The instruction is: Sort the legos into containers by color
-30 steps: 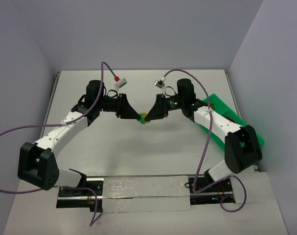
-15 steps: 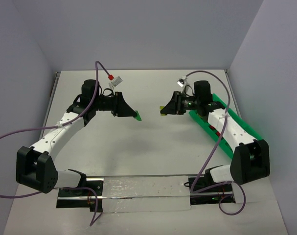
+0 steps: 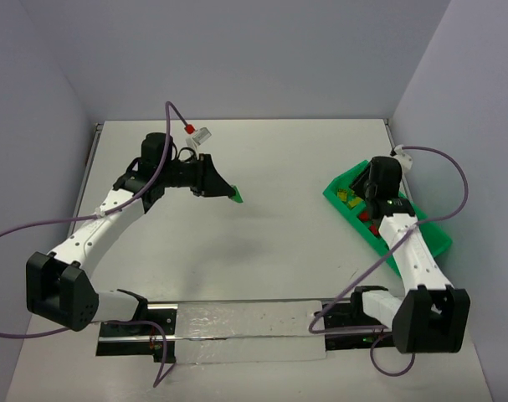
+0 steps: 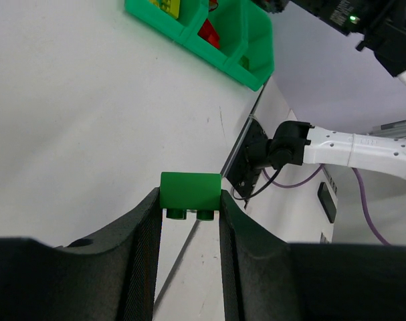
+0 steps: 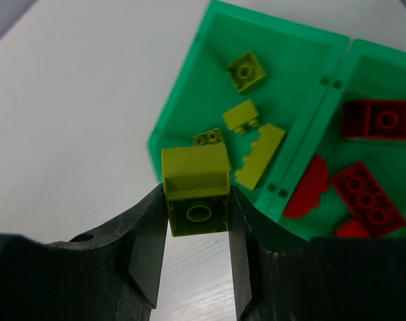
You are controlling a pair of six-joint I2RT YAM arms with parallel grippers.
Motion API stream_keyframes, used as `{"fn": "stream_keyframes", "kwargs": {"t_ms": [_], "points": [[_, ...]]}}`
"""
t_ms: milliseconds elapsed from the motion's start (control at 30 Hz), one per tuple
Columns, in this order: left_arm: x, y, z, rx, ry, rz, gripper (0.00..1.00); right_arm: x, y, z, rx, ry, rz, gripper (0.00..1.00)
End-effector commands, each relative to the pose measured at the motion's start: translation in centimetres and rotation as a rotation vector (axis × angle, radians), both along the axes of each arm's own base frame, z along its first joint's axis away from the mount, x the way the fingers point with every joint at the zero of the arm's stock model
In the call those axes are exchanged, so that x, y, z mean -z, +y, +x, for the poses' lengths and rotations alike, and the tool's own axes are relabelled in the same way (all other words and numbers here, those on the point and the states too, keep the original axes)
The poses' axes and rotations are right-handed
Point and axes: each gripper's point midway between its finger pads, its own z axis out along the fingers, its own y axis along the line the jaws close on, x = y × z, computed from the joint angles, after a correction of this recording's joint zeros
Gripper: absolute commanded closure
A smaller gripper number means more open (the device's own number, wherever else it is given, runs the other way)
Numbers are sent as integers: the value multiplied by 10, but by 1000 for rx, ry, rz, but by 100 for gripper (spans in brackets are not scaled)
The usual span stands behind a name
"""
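- The yellow-green brick (image 5: 194,170) is clamped between the jaws of my right gripper (image 5: 197,204); it hangs over the outer wall of the tray (image 5: 293,57), at the end compartment.
- That compartment already holds four loose yellow-green pieces (image 5: 246,70); they lie well inside the wall, apart from the brick I carry.
- Across the divider (image 5: 310,134), the next compartment of the tray holds several red bricks (image 5: 380,119); I see no other colour mixed in with them.
- The dark green brick (image 4: 189,190) is pinched between the jaws of my left gripper (image 4: 189,206), smooth side toward the camera; it is in the air, well apart from the tray, on the opposite side of the table (image 3: 279,243).
- The third compartment, at the far end of the tray from the yellow-green one, is too small in my views to say what lies in it.
- From above I see no loose bricks on the table around the tray; by my reckoning the sorting is nearly finished, with only these two bricks left.
- What I judge is left: carry the yellow-green brick further in over its compartment and let go; bring the dark green one across to the tray and drop it in a compartment of its own.
- The risk I see: if I release right at the wall, the brick could fall outside the tray.
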Motion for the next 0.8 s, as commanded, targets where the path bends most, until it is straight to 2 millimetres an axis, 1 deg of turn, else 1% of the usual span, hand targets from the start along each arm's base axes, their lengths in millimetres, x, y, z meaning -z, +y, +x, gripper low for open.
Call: {"fn": "stream_keyframes", "kwargs": {"t_ms": [0, 33, 67, 167, 200, 233, 267, 300, 367, 400, 467, 533, 567, 633, 667, 700, 733, 767], "points": [[-25, -1, 3, -4, -94, -2, 100, -1, -44, 23, 178, -18, -75, 93], [-26, -1, 2, -5, -96, 0, 100, 4, -46, 26, 180, -6, -77, 92], [-25, 0, 2, -7, -94, 5, 100, 5, -49, 29, 182, -8, -80, 90], [-23, 0, 0, -15, -91, 14, 100, 7, -55, 40, 181, -3, -92, 81], [-23, 1, -1, -16, -90, 15, 100, 12, -54, 41, 175, 11, -90, 77], [-22, 0, -1, -21, -86, 16, 100, 13, -52, 47, 153, 20, -94, 60], [-22, 0, -1, -19, -85, 15, 100, 10, -53, 48, 151, 15, -97, 50], [-21, -2, -2, -18, -80, 17, 100, 11, -51, 52, 138, 19, -95, 38], [-20, -6, -1, -16, -76, 23, 100, 11, -50, 55, 129, 21, -95, 26], [-20, -8, -1, -15, -76, 27, 100, 10, -49, 56, 124, 20, -95, 23], [-19, -11, 2, -17, -72, 32, 100, 9, -48, 57, 111, 23, -95, 21], [-19, -13, 4, -22, -69, 33, 100, 6, -47, 56, 102, 25, -95, 20], [-19, -14, 5, -23, -63, 35, 100, -1, -46, 54, 95, 17, -97, 21], [-20, -15, 8, -25, -61, 39, 100, -20, -34, 54, 32, -36, -75, 26], [-20, -15, 9, -28, -59, 42, 100, -30, -18, 55, -55, -77, -51, 29], [-19, -15, 10, -33, -57, 46, 100, -44, 8, 54, -192, -138, -24, 33], [-20, -15, 11, -37, -55, 48, 100, -59, 23, 48, -275, -194, -25, 34], [-20, -15, 12, -43, -55, 49, 100, -71, 46, 43, -381, -245, -22, 34]]}}
